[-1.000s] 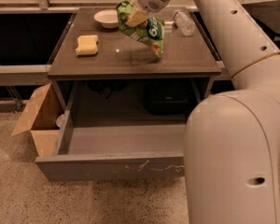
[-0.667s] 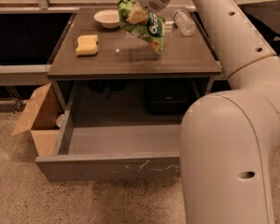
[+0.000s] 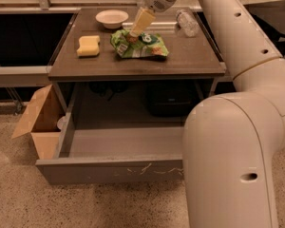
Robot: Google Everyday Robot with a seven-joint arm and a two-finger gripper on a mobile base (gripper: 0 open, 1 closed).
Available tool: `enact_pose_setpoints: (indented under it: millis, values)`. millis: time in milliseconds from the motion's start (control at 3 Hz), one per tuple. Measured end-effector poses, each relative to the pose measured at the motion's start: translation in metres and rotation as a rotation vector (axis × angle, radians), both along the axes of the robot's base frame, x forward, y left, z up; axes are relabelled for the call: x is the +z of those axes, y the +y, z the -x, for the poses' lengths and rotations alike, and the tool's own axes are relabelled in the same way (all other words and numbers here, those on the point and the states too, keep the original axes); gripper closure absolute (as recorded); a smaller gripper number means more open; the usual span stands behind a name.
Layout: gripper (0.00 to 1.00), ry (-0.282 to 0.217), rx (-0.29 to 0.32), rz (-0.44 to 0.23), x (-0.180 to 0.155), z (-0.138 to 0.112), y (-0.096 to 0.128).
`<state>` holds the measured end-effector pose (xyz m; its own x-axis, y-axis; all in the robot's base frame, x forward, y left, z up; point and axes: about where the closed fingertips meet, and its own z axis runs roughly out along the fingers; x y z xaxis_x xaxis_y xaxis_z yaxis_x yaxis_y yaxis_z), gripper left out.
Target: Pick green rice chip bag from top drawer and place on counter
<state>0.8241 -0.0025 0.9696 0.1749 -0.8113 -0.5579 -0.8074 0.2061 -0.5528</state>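
Observation:
The green rice chip bag (image 3: 141, 44) lies flat on the counter (image 3: 190, 56), near its middle. My gripper (image 3: 133, 33) hangs over the bag's far left corner, with its pale fingers (image 3: 142, 20) pointing down and the tips well above the bag. The gripper looks open, and the bag rests on the counter by its own weight. The top drawer (image 3: 109, 167) is pulled fully out below the counter, and dark objects lie at the back inside it. My arm (image 3: 237, 42) reaches in from the right.
A yellow sponge (image 3: 88, 45) lies at the counter's left. A white bowl (image 3: 112, 18) stands at the back and a clear plastic bottle (image 3: 186, 23) lies at the back right. A brown cardboard box (image 3: 35, 122) stands on the floor, left of the drawer.
The bag hung tilted from my gripper above the counter. Now it lies flat on the counter, and the gripper has stayed above its far left corner.

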Motion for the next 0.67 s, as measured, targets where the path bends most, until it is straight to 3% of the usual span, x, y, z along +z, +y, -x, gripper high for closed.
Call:
enact_pose_setpoints:
  millis: [333, 667]
  values:
    - [0.00, -0.023, -0.036, -0.022, 0.011, 0.006, -0.017]
    - [0.00, -0.082, -0.098, -0.082, 0.031, 0.037, -0.051]
